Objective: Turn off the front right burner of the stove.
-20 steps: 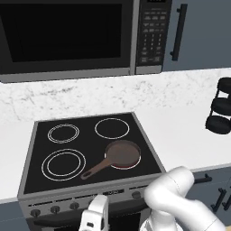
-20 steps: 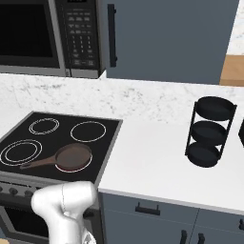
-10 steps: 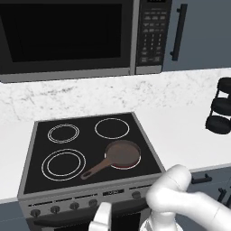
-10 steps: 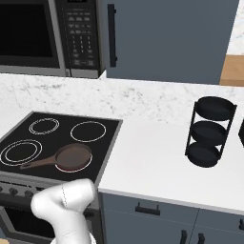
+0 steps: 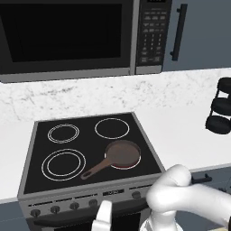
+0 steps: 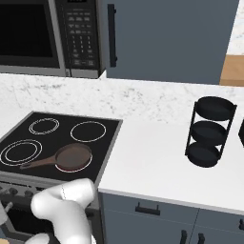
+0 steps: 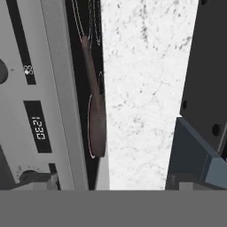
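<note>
The stove (image 5: 40, 135) is a black glass cooktop with a grey front panel (image 5: 90, 200) and small dark knobs. A brown skillet (image 5: 122, 154) covers the front right burner (image 5: 121, 167), whose thin rim glows faintly red at the pan's near edge. My white hand (image 5: 103, 219) hangs low in front of the panel, between the left knobs (image 5: 55, 209) and a right knob (image 5: 136, 195). The hand view is rolled sideways. There my gripper (image 7: 113, 185) stands open, facing the panel's clock display (image 7: 37, 126), with a knob (image 7: 27, 177) beside one fingertip and the skillet (image 7: 96, 128) seen edge-on.
A black microwave (image 5: 67, 36) hangs above the stove. White marble counter (image 6: 152, 157) runs to the right and carries a black three-tier rack (image 6: 209, 131). Grey-blue cabinet fronts (image 6: 157, 214) sit under the counter, next to my arm (image 6: 66, 205).
My hand has dropped lower in front of the stove's panel and shifted slightly right. The elbow has stayed at about the same height. Skillet and stove have not moved.
</note>
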